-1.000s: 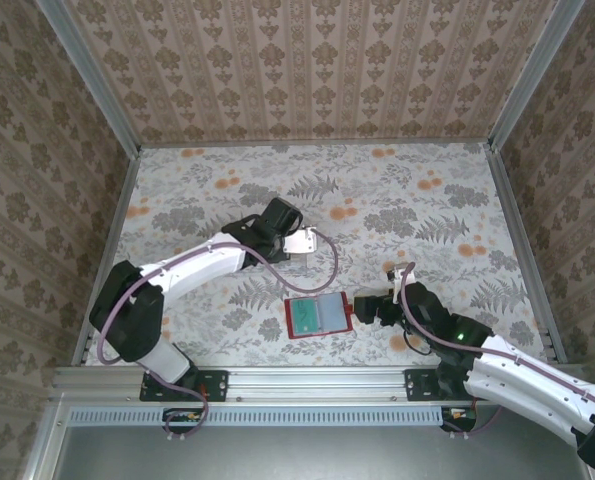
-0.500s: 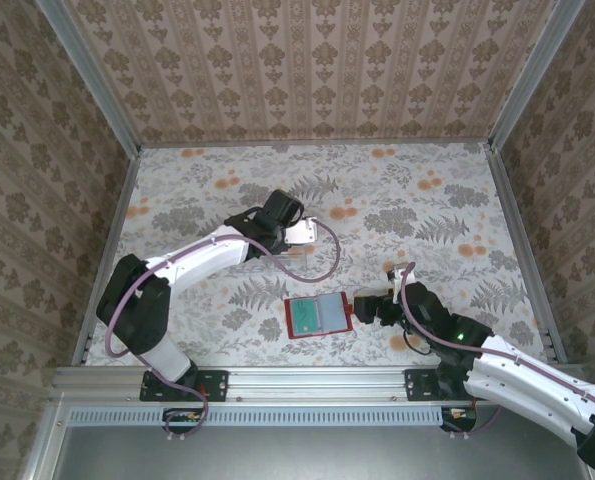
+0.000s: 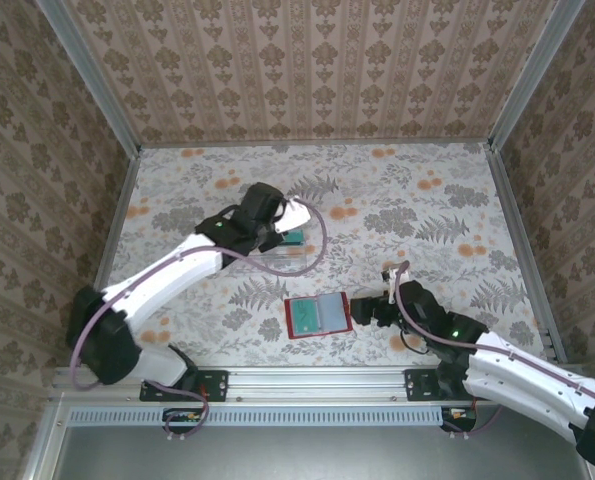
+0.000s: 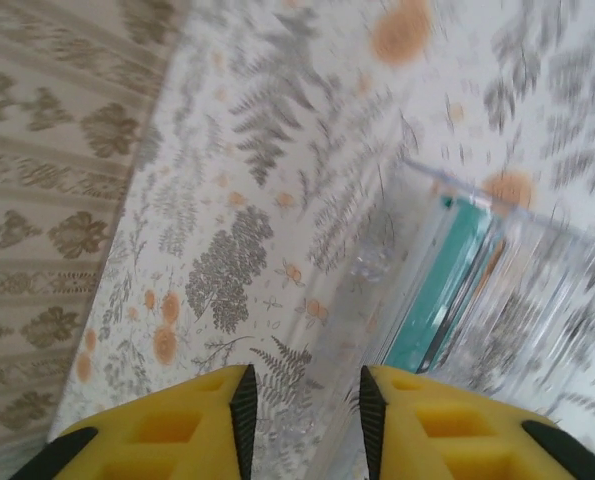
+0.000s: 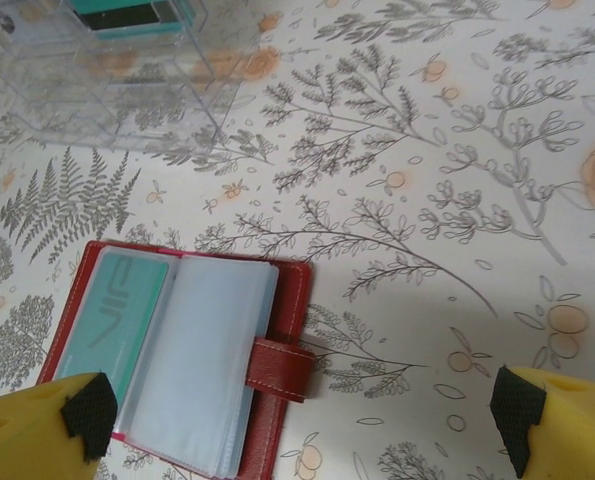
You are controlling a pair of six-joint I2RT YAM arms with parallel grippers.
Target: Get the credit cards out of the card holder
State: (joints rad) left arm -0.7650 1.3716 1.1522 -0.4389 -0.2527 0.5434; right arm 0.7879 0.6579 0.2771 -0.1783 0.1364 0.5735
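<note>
The red card holder (image 5: 239, 400) lies open on the counter (image 5: 427, 150) below the wide-open, empty right claw (image 5: 302, 420); its teal card (image 5: 112, 315) looks thin, stiff and slick, likely best pinched at the pocket mouth, while the half-open, empty left claw (image 4: 302, 410) hovers over a clear tray (image 5: 157, 110).

Card holder (image 3: 317, 316): small red wallet, open flat on table (image 3: 427, 210), near front edge. Grey-clear pockets face up, red border round them. Red strap tab (image 5: 279, 368) lies across right page edge. Teal credit card (image 5: 112, 318) sits in left pocket. Second teal card (image 3: 292, 237) out of holder, inside clear tray (image 5: 127, 95), well apart.
</note>
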